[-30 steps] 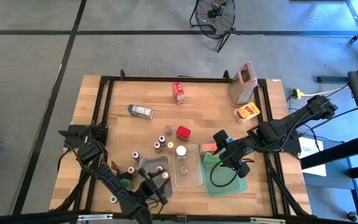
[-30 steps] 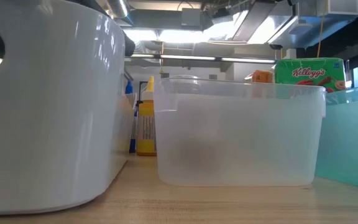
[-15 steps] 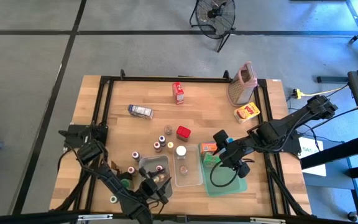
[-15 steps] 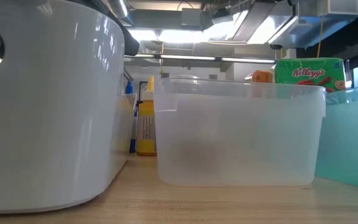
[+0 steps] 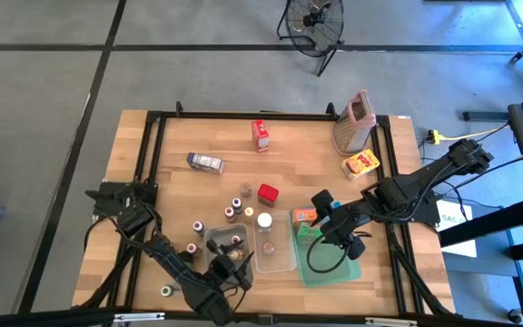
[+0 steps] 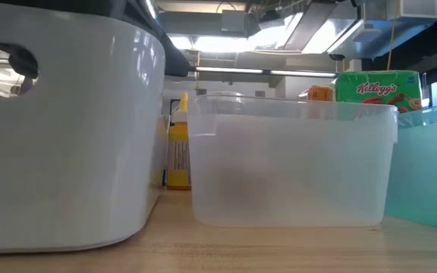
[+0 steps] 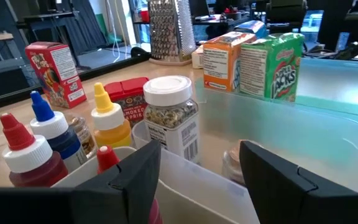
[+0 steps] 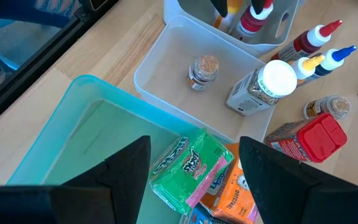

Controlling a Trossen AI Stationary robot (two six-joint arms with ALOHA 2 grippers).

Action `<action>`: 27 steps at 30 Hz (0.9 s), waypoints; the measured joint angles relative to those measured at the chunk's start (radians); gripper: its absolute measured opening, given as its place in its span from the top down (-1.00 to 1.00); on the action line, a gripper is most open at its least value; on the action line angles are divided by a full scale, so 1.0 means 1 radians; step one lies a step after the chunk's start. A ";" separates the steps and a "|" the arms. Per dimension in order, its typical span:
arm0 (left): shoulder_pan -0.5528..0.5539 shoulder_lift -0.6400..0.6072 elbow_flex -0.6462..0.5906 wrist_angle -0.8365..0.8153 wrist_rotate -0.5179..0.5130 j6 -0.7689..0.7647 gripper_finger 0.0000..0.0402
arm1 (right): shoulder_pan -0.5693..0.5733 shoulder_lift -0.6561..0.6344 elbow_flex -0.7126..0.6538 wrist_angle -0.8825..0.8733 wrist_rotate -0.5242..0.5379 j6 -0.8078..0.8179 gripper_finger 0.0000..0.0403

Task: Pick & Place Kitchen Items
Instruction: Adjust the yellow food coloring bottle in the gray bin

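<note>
Small bottles and jars [image 5: 236, 207] stand in a cluster at mid-table, with a white-capped jar [image 7: 169, 112] and yellow-, blue- and red-capped bottles [image 7: 42, 140] among them. A green carton [image 8: 188, 165] and an orange carton [image 8: 229, 186] lie in the green tray [image 5: 339, 268]. My left gripper [image 7: 197, 155] is open and points level at the near end of the grey tub [image 5: 218, 238], which holds bottles, a red cap [image 7: 107, 157] beside one finger. My right gripper [image 8: 194, 146] hangs open above the tray, holding nothing. My left gripper stands with its fingers either side of the grey tub's right wall [image 7: 179, 171]. I cannot tell whether a finger touches that wall.
A clear tub [image 5: 289, 262] with one small jar [image 8: 202, 70] stands between the grey tub and the tray. Red [image 5: 261, 134], blue-white [image 5: 205, 163] and yellow [image 5: 360, 164] cartons lie farther back. The grater [image 5: 353, 123] stands at the far right. Green-capped jars [image 5: 166, 291] sit near the front left.
My left gripper has moved slightly toward the table's far side. In the low view the grey tub has shifted a little toward the clear tub.
</note>
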 joint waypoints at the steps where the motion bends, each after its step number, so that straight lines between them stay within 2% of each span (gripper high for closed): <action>1: 0.002 0.000 0.000 0.000 -0.002 0.000 -0.07 | 0.000 0.000 0.000 0.000 0.000 0.000 -0.23; 17: 0.005 0.003 0.004 -0.003 -0.046 0.020 -0.06 | 0.000 0.000 0.000 0.000 0.000 0.000 -0.23; 27: 0.019 0.003 0.113 -0.007 -0.059 0.248 -0.06 | 0.000 0.000 0.000 0.000 0.000 0.000 -0.23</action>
